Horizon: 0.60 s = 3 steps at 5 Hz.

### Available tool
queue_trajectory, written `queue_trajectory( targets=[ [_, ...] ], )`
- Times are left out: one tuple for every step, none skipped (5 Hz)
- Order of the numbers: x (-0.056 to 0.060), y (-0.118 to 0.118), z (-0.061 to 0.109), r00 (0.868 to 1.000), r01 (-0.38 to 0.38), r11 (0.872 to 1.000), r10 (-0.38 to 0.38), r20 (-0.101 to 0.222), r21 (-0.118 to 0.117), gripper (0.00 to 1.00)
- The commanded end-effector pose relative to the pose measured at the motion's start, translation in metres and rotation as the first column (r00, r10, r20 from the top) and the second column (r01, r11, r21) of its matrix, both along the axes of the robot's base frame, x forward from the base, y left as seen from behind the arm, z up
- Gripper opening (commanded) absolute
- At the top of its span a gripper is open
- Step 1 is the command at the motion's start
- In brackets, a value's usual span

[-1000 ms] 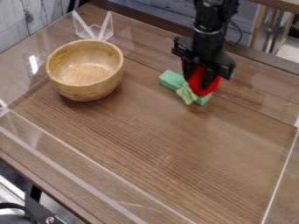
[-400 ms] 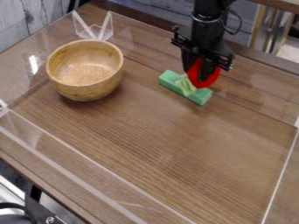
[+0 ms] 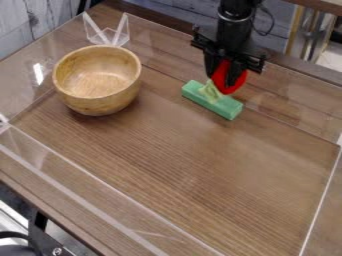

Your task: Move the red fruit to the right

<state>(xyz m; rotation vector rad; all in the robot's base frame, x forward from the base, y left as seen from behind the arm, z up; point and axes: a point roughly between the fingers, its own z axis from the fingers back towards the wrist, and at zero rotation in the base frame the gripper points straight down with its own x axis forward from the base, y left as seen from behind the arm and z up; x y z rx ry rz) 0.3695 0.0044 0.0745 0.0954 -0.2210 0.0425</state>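
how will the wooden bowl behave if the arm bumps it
The wooden bowl looks thick-walled and rigid, so it would probably slide rather than flex. Its wide, low shape suggests it is unlikely to tip. The smooth table may let it skid easily.

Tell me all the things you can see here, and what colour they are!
wooden bowl: one, light tan wood, on the left part of the table, nothing in it.
green block: one, green, flat, lying on the table to the right of the bowl, below the gripper.
red fruit: one, bright red, held up between the fingers just above the green block.
table: one, brown wood, with a clear see-through wall round its edges.
gripper: one, black, on the arm coming down from the top, shut on the red fruit.
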Motion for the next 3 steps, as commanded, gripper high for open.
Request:
queue_trajectory(
  targets=[
    [0.003, -0.001, 0.012, 0.998, 0.036, 0.999, -0.036, 0.042, 0.008, 0.0],
    [-0.006, -0.011, 0.024, 0.996, 0.027, 1.0, -0.027, 0.08, 0.003, 0.0],
    [-0.016, -0.024, 0.037, 0.992, 0.032, 0.999, -0.032, 0.121, -0.002, 0.0]
  ],
)
